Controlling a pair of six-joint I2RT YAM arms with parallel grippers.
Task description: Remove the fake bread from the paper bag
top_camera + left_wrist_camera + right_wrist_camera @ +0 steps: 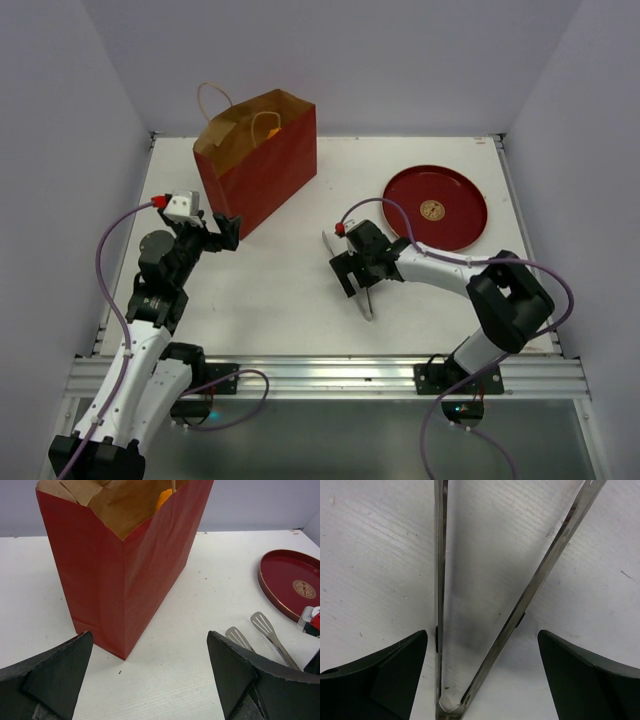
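The paper bag (255, 165) stands upright at the back left, red outside and brown inside, with tan loop handles. A bit of orange fake bread (268, 131) shows inside its open top; it also shows in the left wrist view (164, 500). The rest of the bread is hidden in the bag (125, 575). My left gripper (222, 238) is open and empty, high over the table just in front of the bag's near corner (150, 675). My right gripper (360, 278) is open, its jaws on either side of metal tongs (528, 595) lying on the table, not touching them.
A round red plate (435, 207) with a gold centre mark lies at the back right, also in the left wrist view (290, 582). The tongs (366, 298) lie mid-table, their slotted tips (265, 627) pointing towards the bag. White walls enclose the table.
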